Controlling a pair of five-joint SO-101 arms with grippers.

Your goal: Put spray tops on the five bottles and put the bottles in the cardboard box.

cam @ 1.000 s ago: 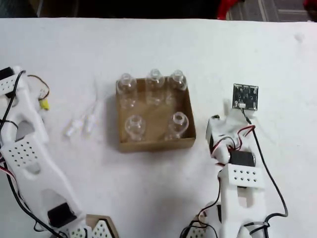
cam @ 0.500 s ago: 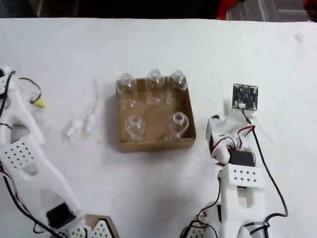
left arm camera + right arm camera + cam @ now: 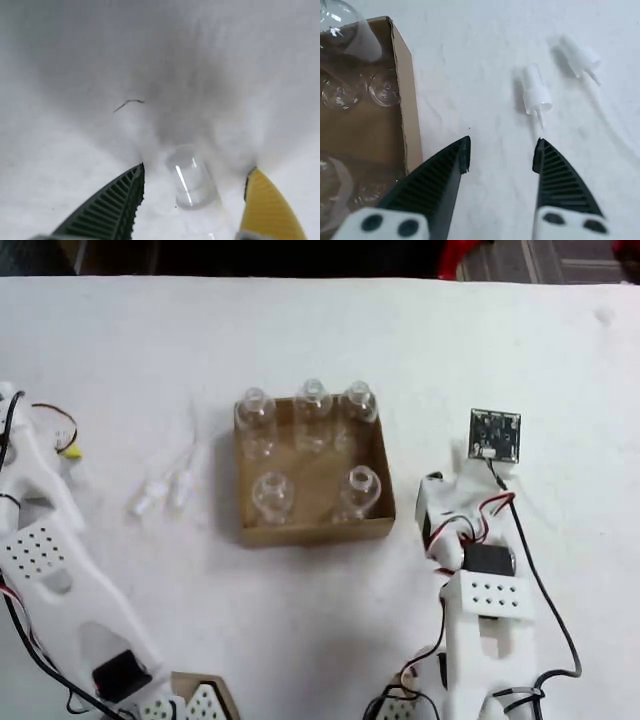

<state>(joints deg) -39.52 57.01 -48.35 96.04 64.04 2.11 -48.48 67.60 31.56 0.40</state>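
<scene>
Five clear uncapped bottles (image 3: 272,492) stand in the brown cardboard box (image 3: 310,533) at frame centre, and white spray tops (image 3: 165,490) lie left of it. The left gripper (image 3: 195,170), jaws spread, straddles a small clear cylinder (image 3: 192,176). The right gripper (image 3: 503,144) gapes empty. Capping seems to be beginning, so the next move is to pinch a top.

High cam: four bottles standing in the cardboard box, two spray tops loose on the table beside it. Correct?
The count is wrong. The high view shows five bottles standing in the cardboard box, three along the far side and two along the near side. The rest holds: two spray tops lie loose on the table beside it.
</scene>
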